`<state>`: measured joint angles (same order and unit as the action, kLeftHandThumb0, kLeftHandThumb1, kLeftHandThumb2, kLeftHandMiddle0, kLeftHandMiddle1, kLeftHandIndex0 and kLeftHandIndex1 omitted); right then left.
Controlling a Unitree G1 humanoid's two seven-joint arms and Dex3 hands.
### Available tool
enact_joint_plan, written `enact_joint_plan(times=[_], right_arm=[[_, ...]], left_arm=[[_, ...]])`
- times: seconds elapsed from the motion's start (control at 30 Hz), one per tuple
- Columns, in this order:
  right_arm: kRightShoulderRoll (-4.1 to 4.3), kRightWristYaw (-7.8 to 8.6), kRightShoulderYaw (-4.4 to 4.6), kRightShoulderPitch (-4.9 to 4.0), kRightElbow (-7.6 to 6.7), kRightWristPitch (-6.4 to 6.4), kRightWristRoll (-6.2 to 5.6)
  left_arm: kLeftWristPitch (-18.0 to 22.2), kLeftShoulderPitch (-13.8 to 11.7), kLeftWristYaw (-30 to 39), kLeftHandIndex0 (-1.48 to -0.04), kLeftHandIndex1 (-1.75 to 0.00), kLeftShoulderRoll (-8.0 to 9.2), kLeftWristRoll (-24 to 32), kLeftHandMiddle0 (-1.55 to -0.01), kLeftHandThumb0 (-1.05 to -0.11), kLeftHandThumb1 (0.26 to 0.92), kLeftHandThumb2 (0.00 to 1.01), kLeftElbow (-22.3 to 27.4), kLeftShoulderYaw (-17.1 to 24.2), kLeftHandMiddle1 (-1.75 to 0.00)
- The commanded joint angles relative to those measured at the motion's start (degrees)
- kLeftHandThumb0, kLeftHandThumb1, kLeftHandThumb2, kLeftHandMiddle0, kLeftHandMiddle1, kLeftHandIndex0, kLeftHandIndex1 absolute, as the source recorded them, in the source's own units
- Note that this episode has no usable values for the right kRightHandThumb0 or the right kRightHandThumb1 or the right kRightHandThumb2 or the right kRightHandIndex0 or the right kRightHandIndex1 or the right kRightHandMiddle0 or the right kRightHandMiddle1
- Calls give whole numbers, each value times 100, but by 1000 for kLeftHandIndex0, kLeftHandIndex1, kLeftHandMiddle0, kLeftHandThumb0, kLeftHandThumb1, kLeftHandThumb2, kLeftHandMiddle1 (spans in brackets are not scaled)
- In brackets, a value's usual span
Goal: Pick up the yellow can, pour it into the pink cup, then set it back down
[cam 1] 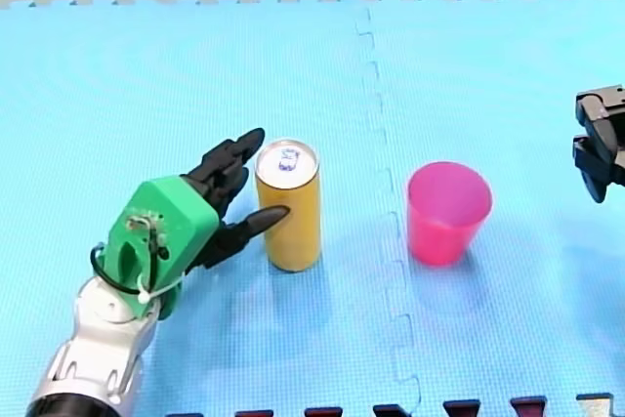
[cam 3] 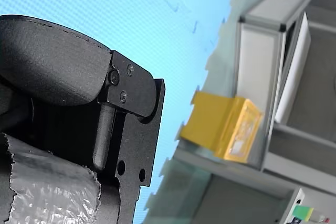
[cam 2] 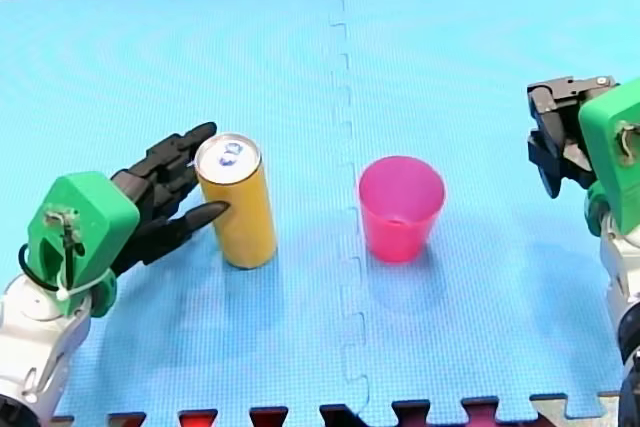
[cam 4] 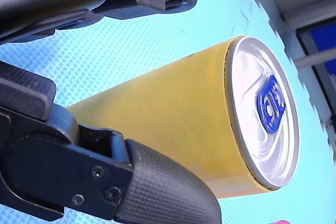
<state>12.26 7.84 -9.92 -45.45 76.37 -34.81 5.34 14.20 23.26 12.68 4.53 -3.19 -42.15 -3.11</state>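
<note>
Second head view: the left hand (cam 2: 155, 205) brackets the upright yellow metal can (cam 2: 238, 205), its fingers apart on either side and not yet clamped, seemingly lined up for a side grasp. The pink plastic cup (cam 2: 400, 209) stands to the right, apart from the can. The right hand (cam 2: 558, 137) holds nothing at the right edge; whether it is open or closed cannot be told.

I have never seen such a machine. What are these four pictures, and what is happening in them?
It is a humanoid robot with two arms. Two pictures look down from its head; two come from cameras at its wrists. On the blue foam mat stand a yellow can, upright, and a pink cup, apart. The left hand is open, right against the can, which the second wrist view shows close up. The right hand is at the mat's right side, holding nothing.
</note>
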Motion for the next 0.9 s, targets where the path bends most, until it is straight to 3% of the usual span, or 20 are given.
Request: enact_joint_plan(times=[0.0,0.2,0.47,0.87], right_arm=[[31,26,-8,-29,7,25,-11],[17,61,-21,-23,-3,20,-33],[24,-24,21,-2,-14,7,10],[-5,-22,17,-10,-9,-26,-3]], left_arm=[[12,45,15,-207,0,16,5,-210,-1048,909,4,-29,-3,-9],[107,23,101,-207,0,34,21,-212,-1048,912,4,-55,-5,-9],[659,-424,132,-210,-2,-47,13,-211,-1048,917,5,219,-97,-7],[640,-586,253,-211,-1,-46,85,-203,-1048,916,2,567,-103,-1]])
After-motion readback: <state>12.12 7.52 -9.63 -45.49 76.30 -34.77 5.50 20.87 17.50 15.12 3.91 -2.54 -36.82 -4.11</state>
